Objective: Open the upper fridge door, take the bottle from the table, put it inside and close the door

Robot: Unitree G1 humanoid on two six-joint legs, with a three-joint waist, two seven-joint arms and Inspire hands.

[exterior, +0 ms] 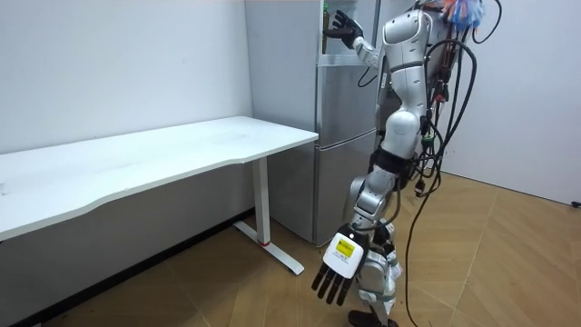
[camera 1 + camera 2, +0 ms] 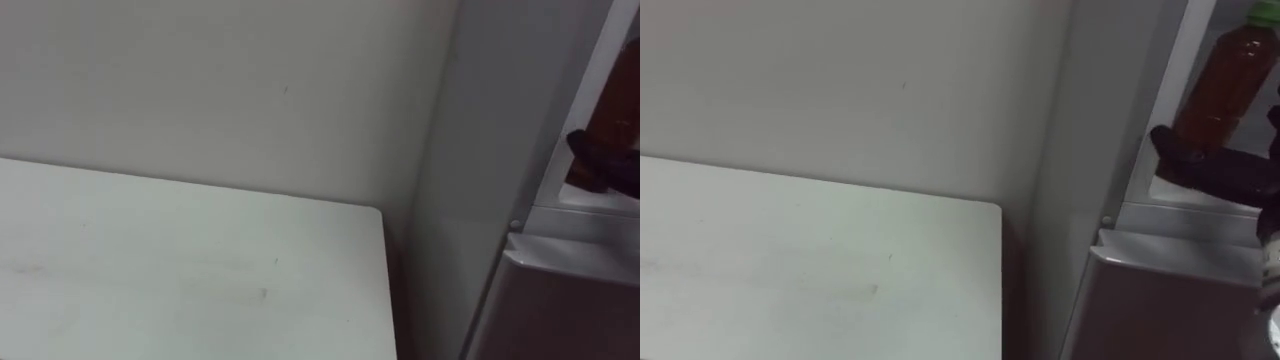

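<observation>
I stand facing a grey fridge (image 1: 347, 136) beside a table. A brown bottle (image 2: 1225, 85) with a green cap stands slightly tilted inside the upper compartment, at the right edge of the right eye view. My right hand (image 2: 1205, 168) is raised into that compartment, its dark fingers stretched out across the foot of the bottle and hiding its base. In the room view that hand (image 1: 341, 25) shows spread fingers at the fridge's upper edge. My left hand (image 1: 338, 265) hangs low by my leg with straight fingers and holds nothing.
A white table (image 2: 180, 270) stands against the wall on my left, its right end close to the fridge's side wall (image 2: 470, 150). The shut lower fridge door (image 2: 1180, 300) is below my right hand. Wooden floor lies behind me.
</observation>
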